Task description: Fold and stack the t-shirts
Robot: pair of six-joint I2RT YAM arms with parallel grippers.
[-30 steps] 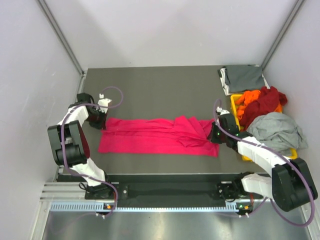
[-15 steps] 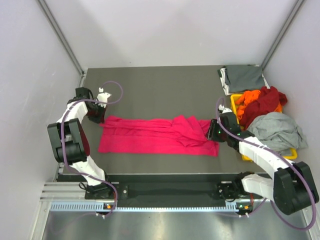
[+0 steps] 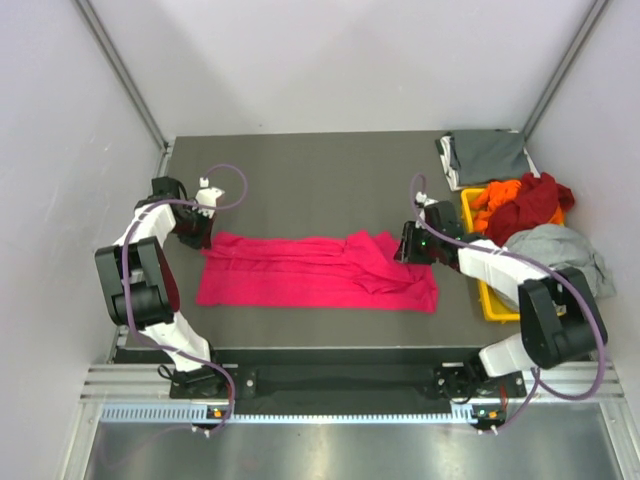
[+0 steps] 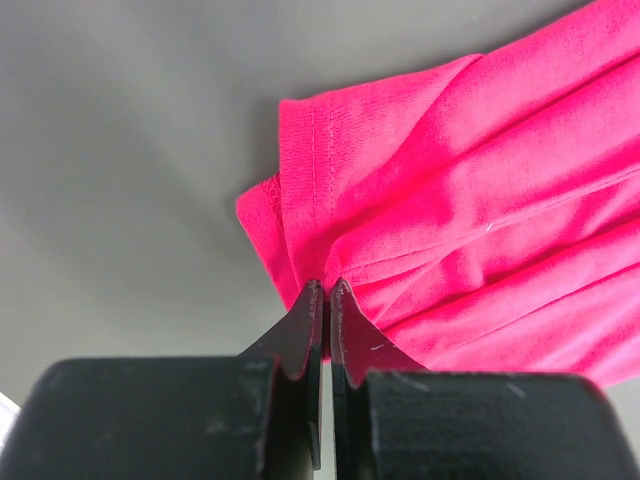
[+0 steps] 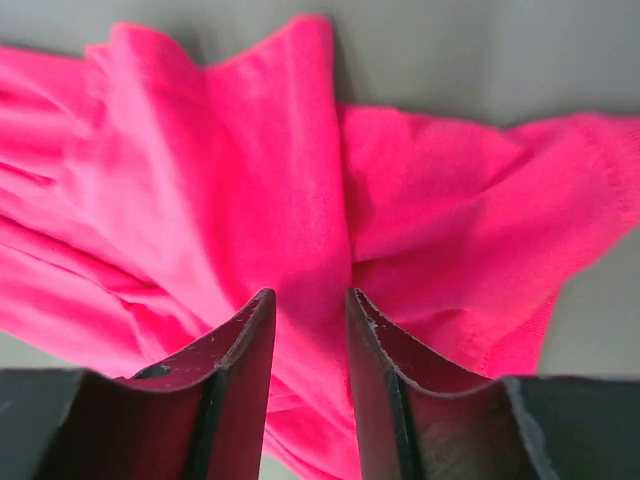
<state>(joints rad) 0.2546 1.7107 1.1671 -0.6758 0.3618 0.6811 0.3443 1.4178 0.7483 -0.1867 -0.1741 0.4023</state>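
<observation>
Across the dark grey bench (image 3: 300, 170) lies the rumpled magenta-pink cotton t-shirt (image 3: 300, 275), our left claw (image 4: 325, 290) clamped on its hem corner, our right claw (image 5: 308, 300) narrowly parted above the opposite end, where we judge this limp, light cloth needs pinching at the edge.

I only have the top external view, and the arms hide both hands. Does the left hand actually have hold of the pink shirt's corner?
Observer: Yes. The left wrist view shows the left hand shut on the pink t-shirt, pinching a stitched hem corner, with creases running into the pinch.
Operator: And the right hand?
Observer: The right hand is open. In the right wrist view its jaws stand apart, lined up with a raised ridge of the pink fabric, and nothing is clamped between them.
</observation>
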